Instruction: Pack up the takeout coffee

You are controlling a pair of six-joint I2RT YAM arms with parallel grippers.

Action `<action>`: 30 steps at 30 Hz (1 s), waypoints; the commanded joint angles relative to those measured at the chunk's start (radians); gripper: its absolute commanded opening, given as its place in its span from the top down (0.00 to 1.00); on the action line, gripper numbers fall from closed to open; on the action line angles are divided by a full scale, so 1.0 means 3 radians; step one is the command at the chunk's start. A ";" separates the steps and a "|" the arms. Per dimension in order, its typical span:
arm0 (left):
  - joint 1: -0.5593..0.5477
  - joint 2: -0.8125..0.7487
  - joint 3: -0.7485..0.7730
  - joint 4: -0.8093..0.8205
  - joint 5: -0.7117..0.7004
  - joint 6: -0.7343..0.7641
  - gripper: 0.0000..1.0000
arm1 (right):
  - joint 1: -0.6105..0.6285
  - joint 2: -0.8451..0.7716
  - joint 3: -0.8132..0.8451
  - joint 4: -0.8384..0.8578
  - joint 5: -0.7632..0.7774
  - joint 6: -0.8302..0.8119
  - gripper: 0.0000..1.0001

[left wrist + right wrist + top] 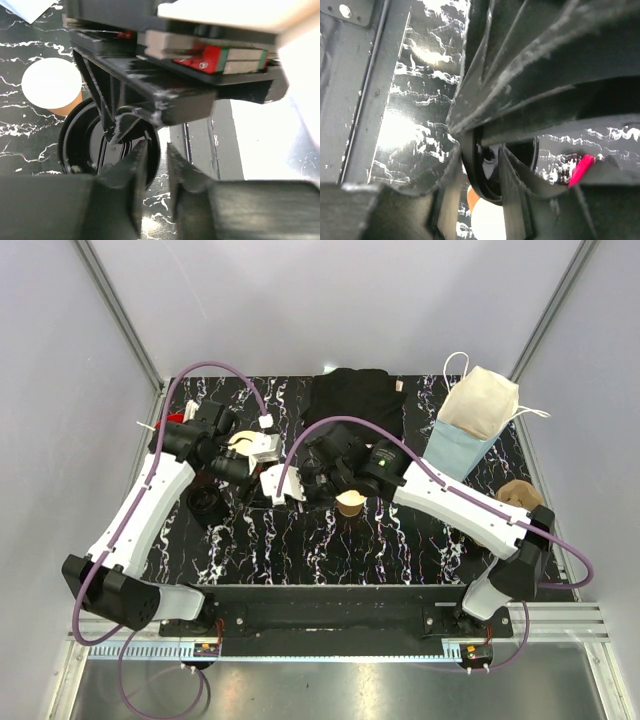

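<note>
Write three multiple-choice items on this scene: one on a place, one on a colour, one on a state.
1. Where on the table does the paper cup stand?
A. mid-table
B. far left corner
C. near right edge

2. What colour is the lid?
A. red
B. white
C. black

3. How is the paper cup?
A. lidded
B. upright and open
C. lying on its side

Key:
1 A, the top view shows it mid-table, by the jaws of the right arm.
2 C, the left wrist view shows a black disc.
3 B, its pale inside shows from above.
</note>
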 commanded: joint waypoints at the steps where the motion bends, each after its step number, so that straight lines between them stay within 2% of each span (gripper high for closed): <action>1: 0.0047 -0.0128 0.0033 -0.0704 0.0136 0.0028 0.59 | -0.0022 -0.0134 -0.0007 0.0160 0.0048 0.0125 0.62; 2: 0.0057 -0.0133 0.0039 -0.0689 0.0131 0.0028 0.55 | -0.0022 -0.0150 -0.0002 0.0145 0.0023 0.0140 0.62; 3: 0.0093 -0.0143 0.0044 -0.0679 0.0121 0.0023 0.45 | -0.0017 -0.0170 -0.0002 0.0135 0.0012 0.0150 0.62; 6: 0.0124 -0.0143 0.0079 -0.0658 0.0059 0.0008 0.30 | -0.0017 -0.0242 -0.0023 0.0109 -0.0044 0.0217 0.63; 9: 0.0134 -0.0143 0.0176 -0.0638 -0.0017 -0.0023 0.25 | -0.0017 -0.0303 -0.0048 0.0073 -0.0070 0.0263 0.65; 12: 0.0134 -0.0143 0.0238 -0.0617 -0.0043 -0.0033 0.25 | -0.0017 -0.0344 -0.0120 0.0083 -0.0080 0.0268 0.68; 15: 0.0134 -0.0154 0.0187 -0.0551 -0.0120 -0.0059 0.23 | -0.0017 -0.0344 -0.0222 0.0089 -0.0019 0.0238 0.64; 16: 0.0134 -0.0159 0.0136 -0.0525 -0.0165 -0.0049 0.18 | -0.0017 -0.0354 -0.0293 0.0099 0.0012 0.0222 0.63; 20: 0.0134 -0.0322 -0.0328 0.0041 -0.0670 -0.0237 0.13 | -0.0083 -0.0441 -0.0396 0.0114 0.0089 0.0242 0.54; 24: 0.0098 -0.0455 -0.0911 0.0579 -0.1060 -0.0432 0.07 | -0.0385 -0.0559 -0.0330 0.0002 -0.0207 0.0390 0.46; 26: 0.0032 -0.0471 -0.1030 0.0788 -0.1249 -0.0524 0.07 | -0.0600 -0.0625 -0.0212 -0.0065 -0.0421 0.0416 0.44; 30: -0.0183 -0.0491 -0.1382 0.1314 -0.1704 -0.0820 0.04 | -0.0754 -0.0733 -0.0099 -0.0208 -0.0550 0.0437 0.38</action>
